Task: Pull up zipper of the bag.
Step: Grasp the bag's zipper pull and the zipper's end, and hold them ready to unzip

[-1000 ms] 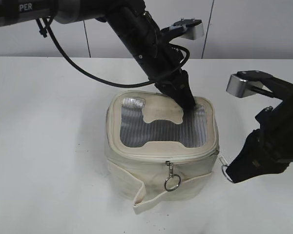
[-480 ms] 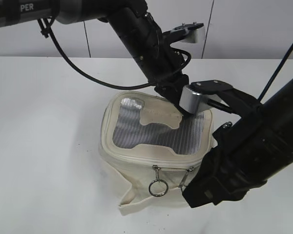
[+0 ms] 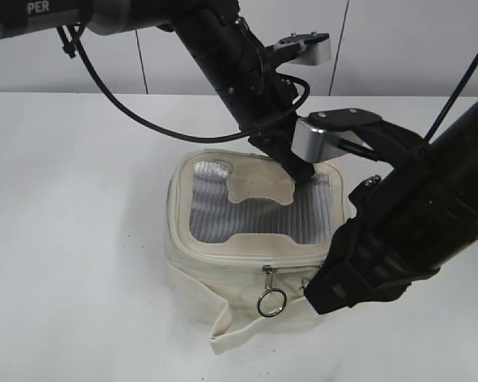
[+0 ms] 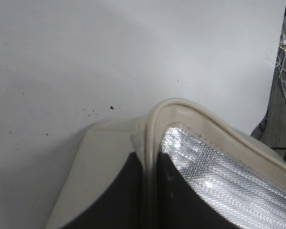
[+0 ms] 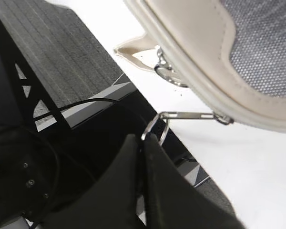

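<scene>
The cream bag (image 3: 243, 278) with its grey mesh top (image 3: 247, 211) sits mid-table. The zipper track (image 3: 223, 256) runs round its top rim. My left gripper (image 3: 304, 172) is shut on the bag's back right rim; in the left wrist view, my left gripper (image 4: 150, 191) has the cream rim (image 4: 181, 107) between its black fingers. My right gripper (image 3: 312, 293) is at the bag's front right. In the right wrist view, my right gripper (image 5: 144, 140) is shut on the silver ring (image 5: 156, 128) of a zipper pull (image 5: 190, 115). A second pull ring (image 3: 271, 302) hangs free at the front.
The white table (image 3: 80, 199) spreads round the bag. The loose strap (image 3: 223, 330) hangs off the bag's front lower edge. The right arm's bulk covers the bag's right side. A dark frame and floor (image 5: 62, 71) show past the table edge.
My right gripper has moved left from beside the bag to its front right, carrying the pull ring. The bag shifted and tilted left, then settled. The left gripper stayed on the rim.
</scene>
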Controlling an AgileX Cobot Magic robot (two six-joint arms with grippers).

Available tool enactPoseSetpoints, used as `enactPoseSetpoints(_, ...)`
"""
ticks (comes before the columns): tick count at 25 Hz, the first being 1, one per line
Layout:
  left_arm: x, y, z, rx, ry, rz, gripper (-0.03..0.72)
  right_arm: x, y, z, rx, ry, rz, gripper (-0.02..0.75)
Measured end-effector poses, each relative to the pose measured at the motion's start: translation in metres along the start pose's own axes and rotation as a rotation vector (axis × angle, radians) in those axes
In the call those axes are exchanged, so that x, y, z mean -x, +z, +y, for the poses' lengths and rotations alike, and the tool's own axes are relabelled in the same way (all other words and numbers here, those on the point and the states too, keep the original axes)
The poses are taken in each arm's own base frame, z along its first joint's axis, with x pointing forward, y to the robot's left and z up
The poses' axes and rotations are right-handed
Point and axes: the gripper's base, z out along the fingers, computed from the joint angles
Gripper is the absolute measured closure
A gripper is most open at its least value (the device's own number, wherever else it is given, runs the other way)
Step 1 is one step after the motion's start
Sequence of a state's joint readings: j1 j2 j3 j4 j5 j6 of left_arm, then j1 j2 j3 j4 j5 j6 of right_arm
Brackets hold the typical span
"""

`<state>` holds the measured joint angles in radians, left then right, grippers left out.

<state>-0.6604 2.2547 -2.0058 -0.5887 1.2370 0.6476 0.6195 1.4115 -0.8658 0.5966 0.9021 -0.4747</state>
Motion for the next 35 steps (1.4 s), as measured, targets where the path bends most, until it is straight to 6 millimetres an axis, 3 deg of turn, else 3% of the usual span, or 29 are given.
enactPoseSetpoints(6, 0.001, -0.001, 0.002, 0.026, -0.036, -0.015, 0.643, 0.012, -0.021, 0.006, -0.046, -0.042, -0.024, 0.732)
enactPoseSetpoints(12, 0.001, 0.0, 0.002, 0.029, -0.047, -0.016, 0.643, 0.012, -0.022, 0.008, -0.037, -0.04, -0.014, 0.732)
enactPoseSetpoints(21, 0.001, -0.001, 0.001, 0.024, -0.047, -0.012, 0.643, 0.015, -0.004, 0.029, -0.013, -0.114, -0.006, 0.732)
enactPoseSetpoints(28, 0.0, -0.001, 0.001, 0.017, -0.046, -0.003, 0.644, 0.037, 0.013, 0.047, 0.018, -0.171, -0.006, 0.732)
enactPoseSetpoints(35, 0.0, -0.001, 0.0, 0.016, -0.043, 0.0, 0.644, 0.04, 0.016, 0.048, 0.012, -0.169, 0.015, 0.727)
